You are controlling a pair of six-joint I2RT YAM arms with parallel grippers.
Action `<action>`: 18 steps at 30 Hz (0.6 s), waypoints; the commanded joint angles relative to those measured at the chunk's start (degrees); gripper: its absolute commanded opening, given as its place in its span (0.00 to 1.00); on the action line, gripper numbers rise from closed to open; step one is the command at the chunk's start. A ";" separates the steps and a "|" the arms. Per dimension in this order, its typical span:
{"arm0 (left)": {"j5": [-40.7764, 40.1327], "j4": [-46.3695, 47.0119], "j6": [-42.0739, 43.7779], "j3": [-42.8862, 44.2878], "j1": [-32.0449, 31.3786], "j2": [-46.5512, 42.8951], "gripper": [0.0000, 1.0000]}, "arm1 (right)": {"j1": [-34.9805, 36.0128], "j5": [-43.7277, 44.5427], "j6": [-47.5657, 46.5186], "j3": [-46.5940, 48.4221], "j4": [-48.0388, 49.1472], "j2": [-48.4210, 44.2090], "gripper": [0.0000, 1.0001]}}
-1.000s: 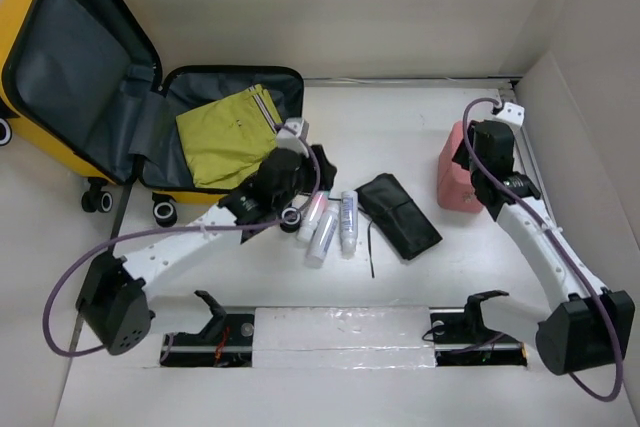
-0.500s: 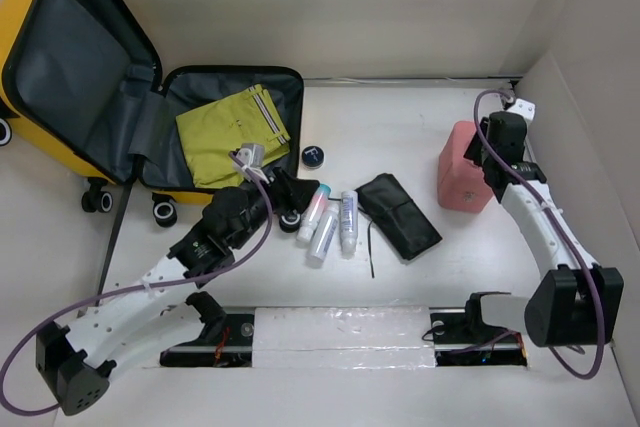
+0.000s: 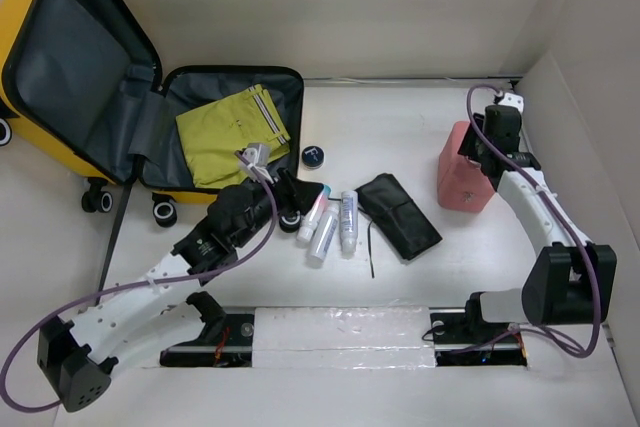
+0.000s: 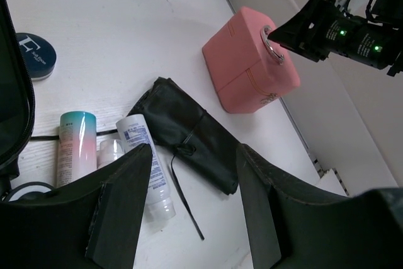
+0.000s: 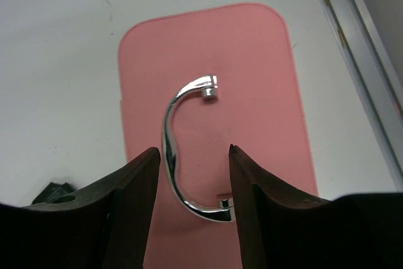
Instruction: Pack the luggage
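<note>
The yellow luggage lies open at the far left, its grey-lined lid up. A folded yellow-green garment lies in its base. My left gripper is open and empty, raised over the table just right of the luggage. Between its fingers in the left wrist view I see the toiletry tubes and the black pouch. My right gripper is open above the pink case. Its fingers stand either side of the case's silver handle, not closed on it.
Three tubes lie side by side at mid-table. The flat black pouch is right of them. A small round dark tin sits by the luggage's right rim. White walls enclose the back and right.
My left arm has drawn back toward the near left, uncovering the round tin, then eased slightly right. My right wrist has shifted a little over the pink case.
</note>
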 commanded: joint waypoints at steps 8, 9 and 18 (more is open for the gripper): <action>1.90 4.46 -1.24 -1.79 -0.32 1.48 0.51 | 1.55 -4.28 -0.67 3.07 2.83 0.85 0.42; 1.90 4.46 -1.24 -1.80 -0.32 1.48 0.51 | 1.55 -3.76 -0.66 3.07 2.82 0.86 0.41; 1.37 4.46 -1.24 -1.80 -0.32 0.95 0.51 | 0.41 -5.69 1.09 1.84 3.53 3.40 0.36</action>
